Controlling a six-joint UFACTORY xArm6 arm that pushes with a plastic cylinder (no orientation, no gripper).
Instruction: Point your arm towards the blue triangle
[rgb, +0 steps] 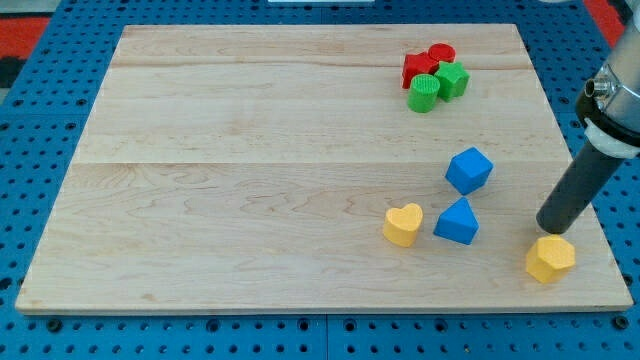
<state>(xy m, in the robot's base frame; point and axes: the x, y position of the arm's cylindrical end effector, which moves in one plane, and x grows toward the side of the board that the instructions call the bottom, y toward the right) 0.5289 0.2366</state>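
- The rod's tip (547, 228) stands at the view's lower right of the wooden board (250, 150), just above a yellow block (550, 258) of roughly hexagonal shape; tip and block look to be touching or nearly so, though the angle does not settle which.
- There is no hand to open or close: the arm ends in a plain dark rod that grips nothing and can only nudge things along the surface.
- The rod slants up toward the view's right edge into a pale collar, so the arm reaches in from that side, which explains why the tip sits close to the board's right margin.
- The blue triangle (457, 222), the task's target, lies to the view's left of the tip, apart from it, with bare wood between them.
- A yellow heart (403, 224) rests just beside the triangle on its left, and a blue cube sits just above it, so the target is flanked on two sides but open toward the tip.
- Judging from this layout, a short leftward move should bring the tip up to the triangle without disturbing its neighbours.
- Well apart, near the view's top right, a tight cluster holds a red star (417, 67), a red cylinder (441, 53), a green cylinder (424, 94) and a green star-like block (453, 79); these play no part in the task.
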